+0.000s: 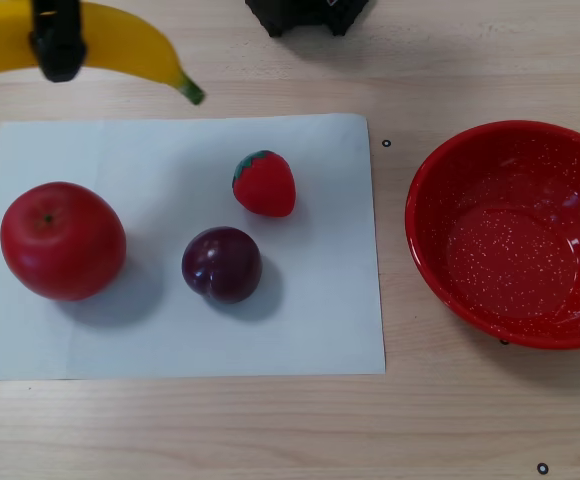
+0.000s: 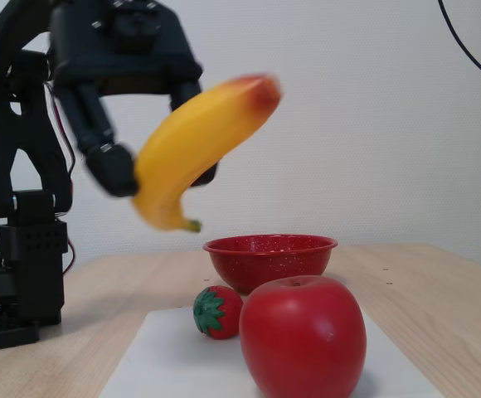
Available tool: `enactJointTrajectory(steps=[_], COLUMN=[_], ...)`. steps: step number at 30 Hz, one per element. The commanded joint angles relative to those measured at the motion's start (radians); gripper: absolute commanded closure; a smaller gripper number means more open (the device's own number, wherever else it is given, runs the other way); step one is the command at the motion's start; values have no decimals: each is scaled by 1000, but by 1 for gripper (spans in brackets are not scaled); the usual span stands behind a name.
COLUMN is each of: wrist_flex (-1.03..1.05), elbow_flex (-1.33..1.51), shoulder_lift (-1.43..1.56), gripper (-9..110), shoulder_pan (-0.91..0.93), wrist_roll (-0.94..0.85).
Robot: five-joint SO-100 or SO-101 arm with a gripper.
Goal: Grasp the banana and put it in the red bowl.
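The yellow banana [image 2: 199, 137] hangs in the air, tilted, its orange-red end up and to the right and its green stem tip down. My gripper [image 2: 162, 170] is shut on its middle, one black finger on each side. In the other view the banana [image 1: 120, 45] lies across the top left corner with a black finger [image 1: 58, 40] over it; its left end is cut off by the frame. The red bowl [image 1: 440, 190] stands on the wooden table at the right and has nothing in it. In the fixed view the red bowl [image 2: 265, 265] sits lower and to the right of the banana.
A white sheet [image 1: 320, 320] on the table carries a red apple [image 1: 62, 240], a dark plum [image 1: 222, 264] and a strawberry [image 1: 265, 184]. The arm's black base [image 1: 305, 15] is at the table's far edge. The apple [image 2: 303, 336] is large in the fixed view's foreground.
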Motion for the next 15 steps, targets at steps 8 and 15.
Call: enactJointTrajectory(steps=[8, 15], wrist_flex=[25, 25], elbow_flex=[-150, -244], shoulder_lift=[130, 115], gripper=[101, 101], shoulder_pan=[259, 514], wrist_roll=[-193, -388])
